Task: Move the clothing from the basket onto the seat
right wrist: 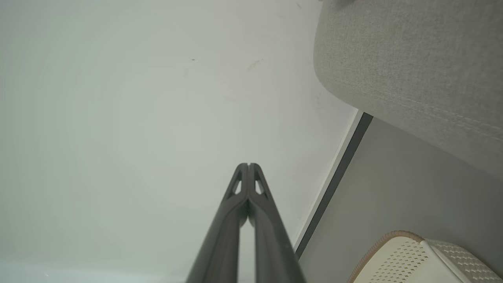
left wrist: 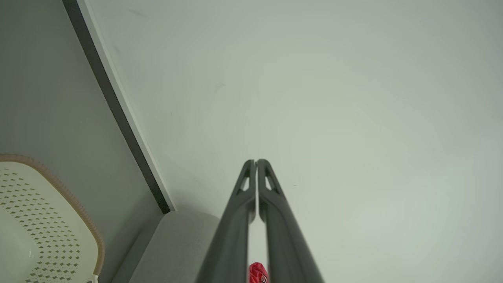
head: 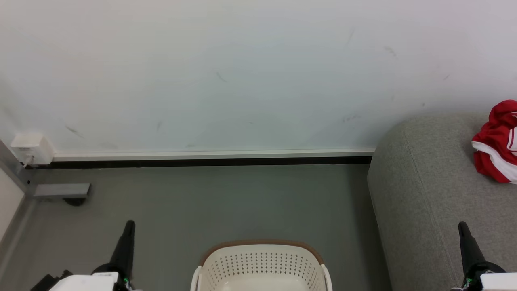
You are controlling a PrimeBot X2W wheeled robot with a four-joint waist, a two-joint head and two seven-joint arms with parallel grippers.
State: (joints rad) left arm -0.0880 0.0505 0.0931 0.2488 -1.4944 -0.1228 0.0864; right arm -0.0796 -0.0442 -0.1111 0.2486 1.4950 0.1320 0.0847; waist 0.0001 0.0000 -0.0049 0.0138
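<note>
Clothing point(head: 499, 141): 1 red-and-white bundle on the seat point(head: 420, 194), right of the basket point(head: 262, 262) and beyond it. Basket's far half looks bare; we cannot see its near half. Left jaws flank the basket's left, right jaws its right, both clenched on nothing. Risks, we judge: a piece in the hidden half gets missed; clenched jaws would shove fabric. No writing we can read.

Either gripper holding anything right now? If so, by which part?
Nothing is held. The left gripper and the right gripper are both shut on air. The red clothing lies on the seat, apart from both.
</note>
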